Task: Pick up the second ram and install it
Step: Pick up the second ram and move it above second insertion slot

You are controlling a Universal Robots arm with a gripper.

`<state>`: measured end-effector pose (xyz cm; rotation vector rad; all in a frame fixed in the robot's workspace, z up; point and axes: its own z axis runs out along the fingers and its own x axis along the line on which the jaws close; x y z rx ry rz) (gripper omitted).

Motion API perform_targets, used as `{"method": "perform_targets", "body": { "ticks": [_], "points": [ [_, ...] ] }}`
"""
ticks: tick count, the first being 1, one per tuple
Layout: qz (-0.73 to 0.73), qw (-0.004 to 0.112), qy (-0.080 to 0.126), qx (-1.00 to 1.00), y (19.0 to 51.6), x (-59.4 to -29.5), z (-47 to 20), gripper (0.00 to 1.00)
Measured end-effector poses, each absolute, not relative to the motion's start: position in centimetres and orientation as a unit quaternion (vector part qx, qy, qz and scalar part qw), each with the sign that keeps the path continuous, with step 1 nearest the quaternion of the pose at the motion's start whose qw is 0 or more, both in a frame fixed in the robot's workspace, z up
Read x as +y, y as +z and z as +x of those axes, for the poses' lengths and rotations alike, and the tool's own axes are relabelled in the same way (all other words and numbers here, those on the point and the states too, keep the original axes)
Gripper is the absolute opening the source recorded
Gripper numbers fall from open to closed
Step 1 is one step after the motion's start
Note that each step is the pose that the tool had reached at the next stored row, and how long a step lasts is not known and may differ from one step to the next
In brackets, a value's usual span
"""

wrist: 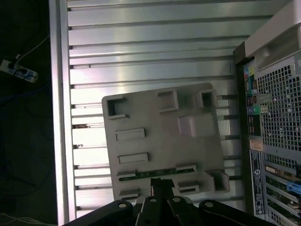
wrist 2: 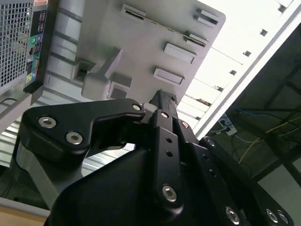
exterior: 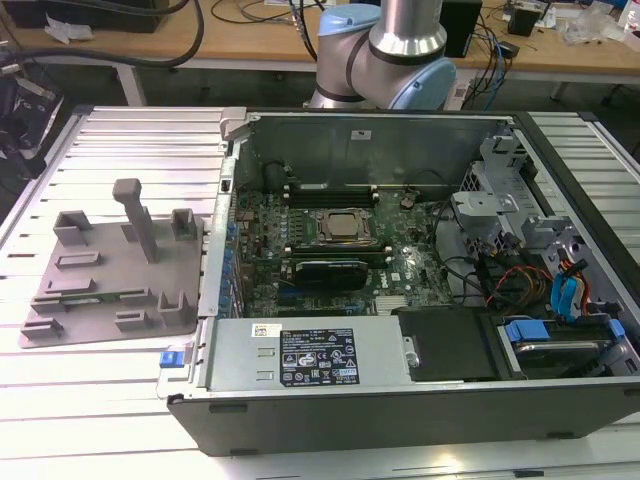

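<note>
Gripper (wrist: 162, 184) near the ram (exterior: 90, 297) on the plate (exterior: 60, 320), exterior view's left. Clenched, empty. A skewed descent could clip the slot walls.

Robotics lab: open computer case (exterior: 400, 420), slotted aluminium table (exterior: 130, 140), cable-strewn benches (exterior: 250, 45).

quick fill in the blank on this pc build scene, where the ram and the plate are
1. In the exterior view, the grey plate lies on the slatted table, to the exterior view's ____ of the computer case.
2. The second ram lies in a slot of the plate, and its board is ____.
3. In the first wrist view, the end effector hangs over the plate and is not holding the second ____.

Missing words: left; green; ram
</note>
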<state>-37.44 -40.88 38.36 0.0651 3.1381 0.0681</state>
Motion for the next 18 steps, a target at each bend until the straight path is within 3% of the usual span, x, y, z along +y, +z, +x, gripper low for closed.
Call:
{"method": "perform_targets", "body": {
  "ticks": [18],
  "points": [
    [-0.256,-0.005,0.021,0.966,38.36,-40.88,-37.44,0.08]
  ]
}}
